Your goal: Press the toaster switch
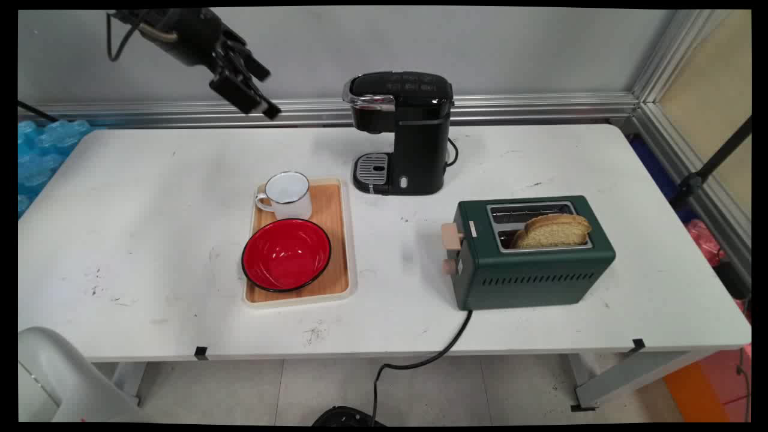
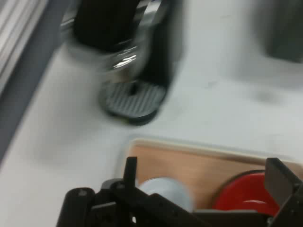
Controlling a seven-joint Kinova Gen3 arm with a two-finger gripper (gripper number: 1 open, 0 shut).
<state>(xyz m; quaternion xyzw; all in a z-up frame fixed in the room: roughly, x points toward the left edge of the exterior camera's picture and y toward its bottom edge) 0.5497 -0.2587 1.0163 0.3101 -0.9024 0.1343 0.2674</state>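
**Gripper high at the back left, mug and bowl below it**

We find the gripper [image 1: 255,90] raised well above the table's far left part, its jaws spread wide and holding nothing; in the hand view the two fingers [image 2: 279,182] stand far apart at the bottom edge. Between them we see the white mug [image 2: 163,191] and the red bowl [image 2: 246,196], so both lie below and ahead of the jaws. The mug [image 1: 287,195] sits at the far end of the wooden tray [image 1: 337,240], the bowl [image 1: 286,254] just nearer us; the tray's long axis runs near to far. Right of the tray stands the black coffee machine [image 1: 408,132]. Farther right we note the green toaster [image 1: 531,258] with a bread slice [image 1: 552,231] in its near slot. All rest on the white table [image 1: 138,240], with a grey wall behind
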